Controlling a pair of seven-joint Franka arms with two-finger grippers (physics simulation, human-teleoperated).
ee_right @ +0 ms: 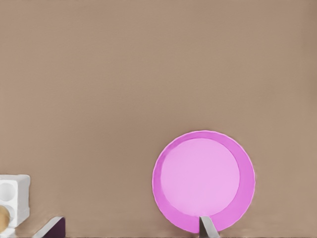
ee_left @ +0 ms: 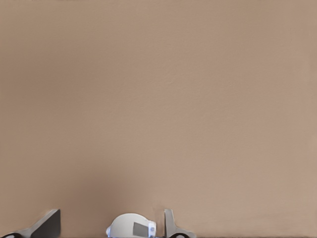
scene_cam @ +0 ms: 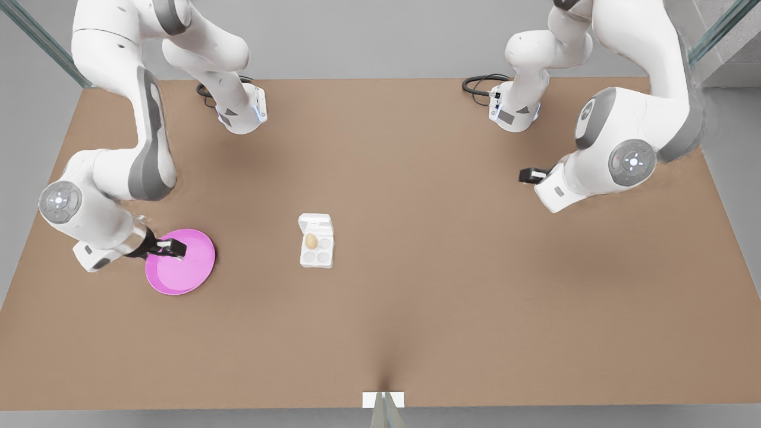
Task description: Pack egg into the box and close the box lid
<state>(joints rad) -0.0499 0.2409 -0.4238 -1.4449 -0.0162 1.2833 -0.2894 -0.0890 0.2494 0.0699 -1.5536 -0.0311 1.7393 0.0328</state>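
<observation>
Right jaws: the right gripper [scene_cam: 172,248] hangs over the pink plate [scene_cam: 190,270] at the front view's left, and its two fingertips [ee_right: 207,229] stand apart with nothing between them.
Under the right jaws: the plate lies flat on the table [scene_cam: 416,309]; in the right wrist view the plate [ee_right: 203,179] sits just ahead of the fingertips, bare.
Off to the side of the right jaws: the box [scene_cam: 316,248], well apart from the plate, with open table between them; the right wrist view catches one corner of the box [ee_right: 14,198] at its edge.
Egg: there it is, the egg [scene_cam: 311,240], tan-brown, seated upright-ish in one well of the box, the well next to the hinge on the front view's left; a sliver of the egg [ee_right: 3,216] peeks into the right wrist view.
Other wells: three round wells show white.
Box lid: the box lid [scene_cam: 315,223] lies open, tilted up behind the tray on the far side from the camera, touching the tray along the hinge edge.
Left jaws: the left gripper [scene_cam: 531,175] waits at the front view's right, well apart from the box and raised over plain table; its fingertips [ee_left: 171,225] stand apart, gripping nothing.
Ahead of the left jaws: brown table surface, smooth.
</observation>
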